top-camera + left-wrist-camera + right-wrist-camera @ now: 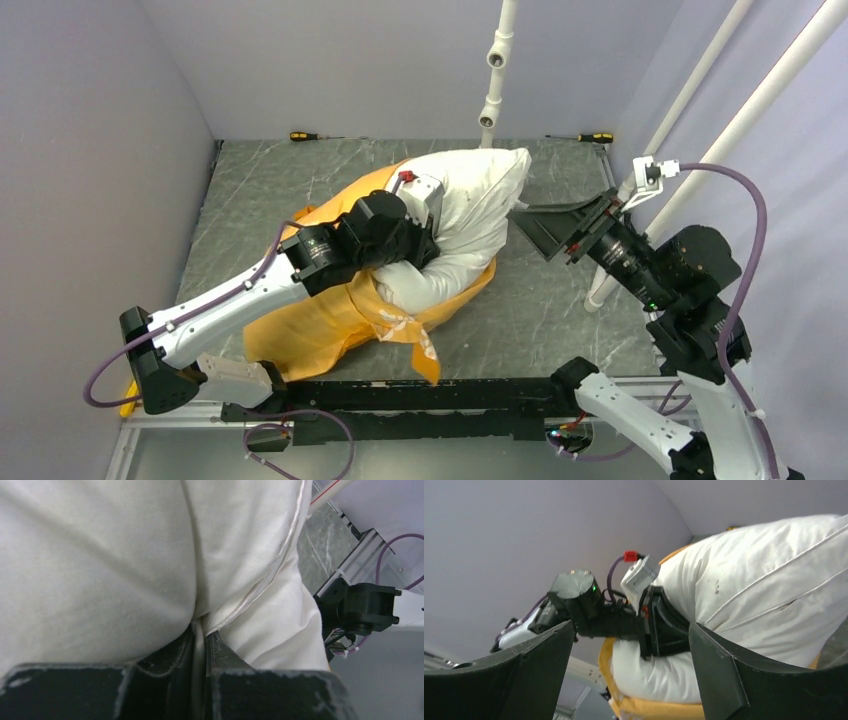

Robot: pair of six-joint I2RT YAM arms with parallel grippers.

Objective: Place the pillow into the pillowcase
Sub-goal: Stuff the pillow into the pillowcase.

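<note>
Pillow (470, 200) sits half inside the pillowcase (320, 330); left gripper (202, 632) pinches its seam, right gripper (535, 232) gapes free. Next, probably: catch the pillowcase mouth, draw it over.

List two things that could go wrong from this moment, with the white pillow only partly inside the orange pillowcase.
1. The left pincer pinches only a thin fold of the pillow at its seam. A hard push could let the fabric slip free or strain the seam.
2. The right pincer stands open, gripping nothing, so nothing holds the pillowcase. It may slide or bunch along with the pillow instead of taking it in.
</note>
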